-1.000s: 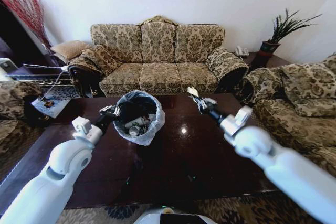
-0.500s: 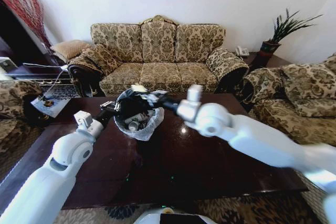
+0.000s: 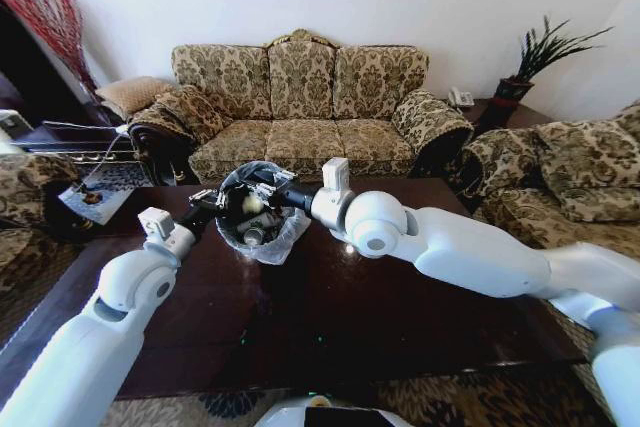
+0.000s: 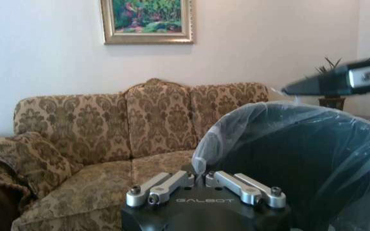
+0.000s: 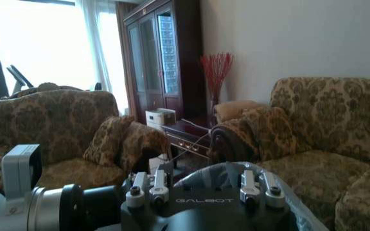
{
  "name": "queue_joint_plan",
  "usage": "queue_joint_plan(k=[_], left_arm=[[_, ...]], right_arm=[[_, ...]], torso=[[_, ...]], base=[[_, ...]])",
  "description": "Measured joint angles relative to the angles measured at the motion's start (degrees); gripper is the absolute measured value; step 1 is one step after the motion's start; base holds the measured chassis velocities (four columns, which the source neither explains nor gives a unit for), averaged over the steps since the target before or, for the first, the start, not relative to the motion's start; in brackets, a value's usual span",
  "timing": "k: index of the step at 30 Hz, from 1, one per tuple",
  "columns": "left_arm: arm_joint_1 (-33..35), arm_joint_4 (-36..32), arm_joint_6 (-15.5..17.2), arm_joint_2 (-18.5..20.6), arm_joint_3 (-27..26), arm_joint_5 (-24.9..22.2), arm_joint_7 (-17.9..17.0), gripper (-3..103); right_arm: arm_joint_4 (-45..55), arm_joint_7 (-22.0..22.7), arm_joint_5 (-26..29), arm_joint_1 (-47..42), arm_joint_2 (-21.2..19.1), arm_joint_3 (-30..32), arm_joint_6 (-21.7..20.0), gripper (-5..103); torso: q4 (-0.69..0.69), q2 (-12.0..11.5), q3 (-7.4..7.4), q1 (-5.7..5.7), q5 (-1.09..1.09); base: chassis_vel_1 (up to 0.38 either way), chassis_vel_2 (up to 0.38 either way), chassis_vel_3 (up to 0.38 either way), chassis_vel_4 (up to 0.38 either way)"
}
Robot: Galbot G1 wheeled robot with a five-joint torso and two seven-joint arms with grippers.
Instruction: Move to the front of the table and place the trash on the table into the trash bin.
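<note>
The trash bin [image 3: 285, 239], black with a whitish bag, stands on the table [image 3: 400, 297] just left of its middle. My left gripper [image 3: 208, 199] is shut on the bag's rim [image 4: 201, 166], seen close in the left wrist view [image 4: 202, 180]. My right arm reaches across the table, and my right gripper [image 3: 262, 185] hangs open over the bin's mouth, its fingers [image 5: 143, 185] about half spread. A pale crumpled paper bit [image 3: 250, 204] shows just under it inside the bin, above a silver can [image 3: 250, 237]. The right gripper's dark tip [image 4: 300, 86] juts over the bag in the left wrist view.
A patterned sofa [image 3: 300, 97] runs behind the table. Armchairs stand at the right [image 3: 570, 167] and left [image 3: 25, 182]. A potted plant [image 3: 520, 82] sits on a corner table. A dark glass-door cabinet [image 5: 159, 57] is on the left side of the room.
My right arm swung left from the table's middle, carrying a white paper bit to above the bin. Its fingers are now open and the paper lies in the bin. The left gripper kept its hold on the rim.
</note>
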Motion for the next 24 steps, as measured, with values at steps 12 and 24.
queue_joint_plan(k=[12, 24], left_arm=[[1.22, -1.56, -0.15, 0.47, -2.21, -2.75, -0.18, 1], [4.17, -3.08, -0.48, 0.47, -4.35, -0.69, -1.66, 1]], right_arm=[[4.45, 5.94, 0.76, -6.06, -7.57, 8.21, -0.14, 92], [9.92, 3.94, -11.04, -26.47, -21.49, 25.17, -2.74, 100]], torso=[[-0.03, 0.00, 0.00, 0.00, 0.02], [0.02, 0.00, 0.00, 0.01, 0.02]], base=[[0.000, 0.000, 0.000, 0.000], [0.011, -0.005, -0.009, 0.013]])
